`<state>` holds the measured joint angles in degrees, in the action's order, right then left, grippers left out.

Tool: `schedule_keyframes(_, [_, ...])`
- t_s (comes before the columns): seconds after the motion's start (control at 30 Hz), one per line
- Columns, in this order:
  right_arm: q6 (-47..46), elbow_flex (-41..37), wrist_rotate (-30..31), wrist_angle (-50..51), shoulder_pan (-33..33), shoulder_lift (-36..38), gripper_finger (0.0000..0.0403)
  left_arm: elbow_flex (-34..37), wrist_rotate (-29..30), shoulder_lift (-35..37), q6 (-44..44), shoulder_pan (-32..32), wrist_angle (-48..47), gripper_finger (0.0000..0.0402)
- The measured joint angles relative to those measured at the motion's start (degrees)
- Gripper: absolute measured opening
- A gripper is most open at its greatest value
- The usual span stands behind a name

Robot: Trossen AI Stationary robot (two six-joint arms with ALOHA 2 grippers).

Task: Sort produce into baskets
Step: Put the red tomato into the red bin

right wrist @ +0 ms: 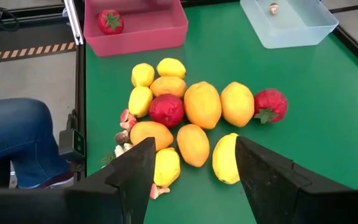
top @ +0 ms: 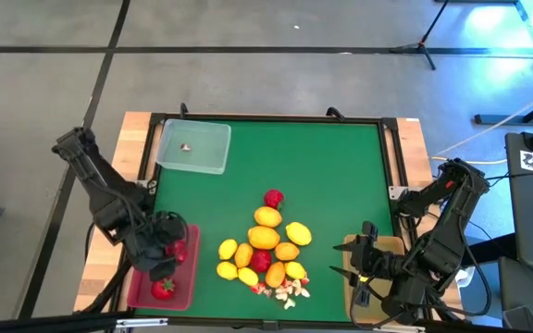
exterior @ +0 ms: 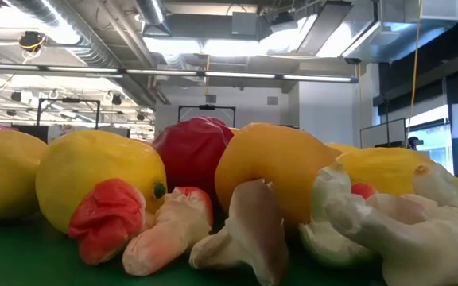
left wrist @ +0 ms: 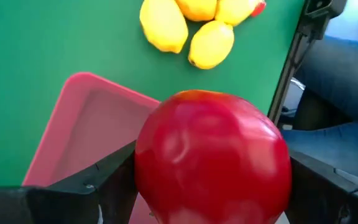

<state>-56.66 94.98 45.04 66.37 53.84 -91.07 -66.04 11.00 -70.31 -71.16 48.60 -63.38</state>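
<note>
My left gripper (top: 169, 248) hangs over the pinkish-red basket (top: 189, 277) at the table's near left, shut on a smooth red fruit (left wrist: 213, 155). One tomato (top: 163, 289) lies in that basket. The rest of the produce (top: 266, 254), yellow, orange and red fruits with small white-and-red bits (exterior: 165, 230), lies heaped near the front edge. My right gripper (right wrist: 194, 168) hovers open at the near right over the tan basket (top: 389, 244), looking toward the heap with nothing between its fingers. A clear basket (top: 192, 146) sits at the far left with one small bit inside. My left gripper pinches the red fruit between its two fingers, which press on its opposite sides (left wrist: 143, 155). The fingers (left wrist: 114, 177) come from above, slanting steeply down. The fruit is lifted clear, above the pinkish-red basket's floor (left wrist: 86, 124).
A raised black frame (top: 391, 157) borders the green mat. Bare mat lies between the heap and the clear basket and across the far right. A person's jeans-clad leg (right wrist: 17, 137) shows beyond the table's near edge.
</note>
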Motion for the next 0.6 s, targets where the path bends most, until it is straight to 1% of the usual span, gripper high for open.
schedule_keyframes(0.23, [0.0,0.0,0.0,-0.03,0.0,0.0,0.0221,0.0,0.02,-0.48,-2.23,1.79,-6.28,0.0311])
schedule_keyframes(0.47, [0.0,0.0,-0.01,-0.01,0.0,0.0,0.0221,0.02,-0.19,-0.59,-3.5,2.03,-6.79,0.0311])
schedule_keyframes(0.6, [0.0,0.0,-0.01,-0.02,0.0,0.0,0.0221,0.02,-2.19,-1.27,-5.13,2.03,-8.57,0.0311])
